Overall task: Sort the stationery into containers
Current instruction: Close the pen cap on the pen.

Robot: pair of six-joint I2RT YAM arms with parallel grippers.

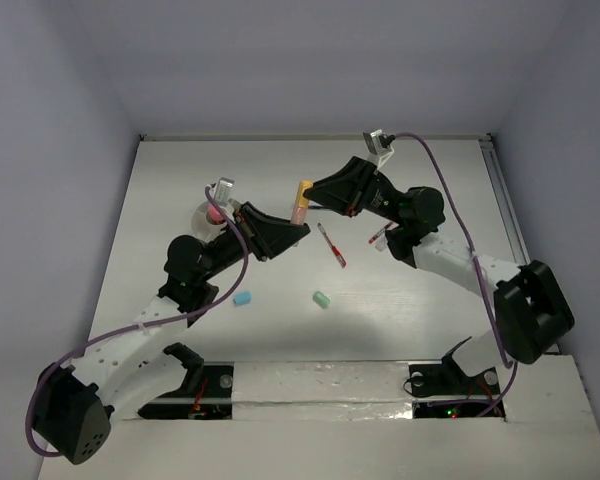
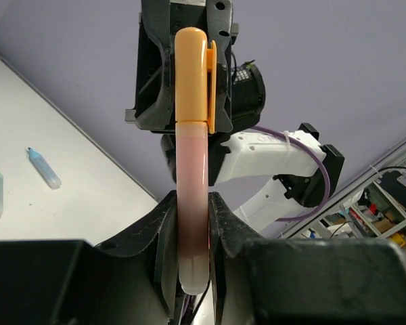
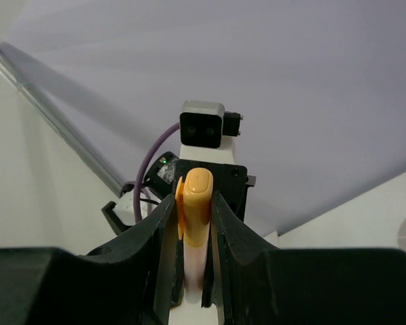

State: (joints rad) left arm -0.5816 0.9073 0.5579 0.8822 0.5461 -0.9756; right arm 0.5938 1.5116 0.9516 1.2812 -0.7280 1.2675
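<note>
The orange marker point(image 1: 300, 205) hangs above the surface point(image 1: 410, 290) in a handover, with the left pincer point(image 2: 193, 203) clamped on its barrel and the right pincer point(image 3: 193, 206) closed around its cap. Next, the right pincer probably has to let go so the left can carry the marker to the white cup point(image 1: 198, 213) beside it.
</note>
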